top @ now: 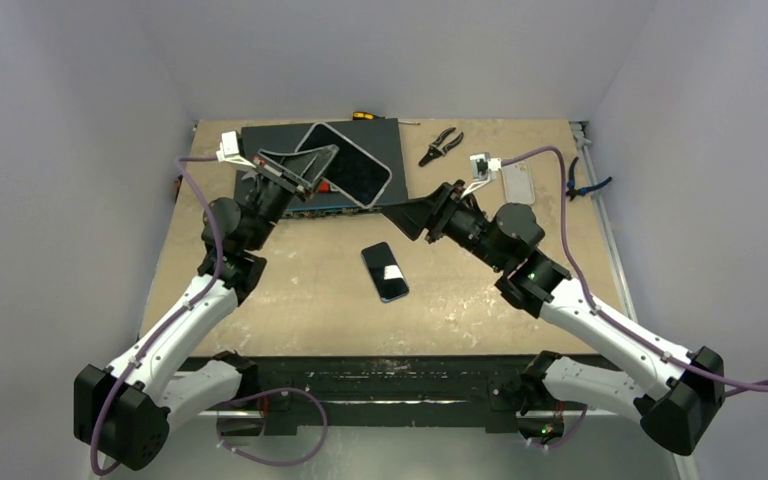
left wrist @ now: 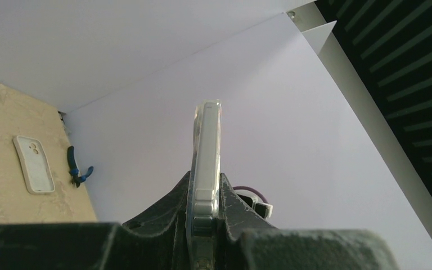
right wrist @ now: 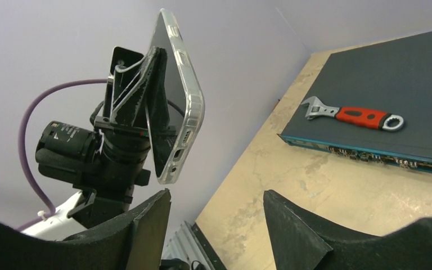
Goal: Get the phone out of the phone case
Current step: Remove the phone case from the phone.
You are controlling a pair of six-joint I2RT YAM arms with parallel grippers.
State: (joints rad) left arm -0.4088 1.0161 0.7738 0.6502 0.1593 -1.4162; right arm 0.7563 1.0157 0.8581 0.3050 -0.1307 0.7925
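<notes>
Dark blue flat box, red-handled wrench lying on it, black pliers near it

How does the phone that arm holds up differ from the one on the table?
The held phone wears a clear case; the table phone shows none. The held phone is tilted in the air, clamped in the left gripper; the table phone lies flat, untouched. Both have dark screens.

Lower end of the phone case, in sight beside the left fingers.
</notes>
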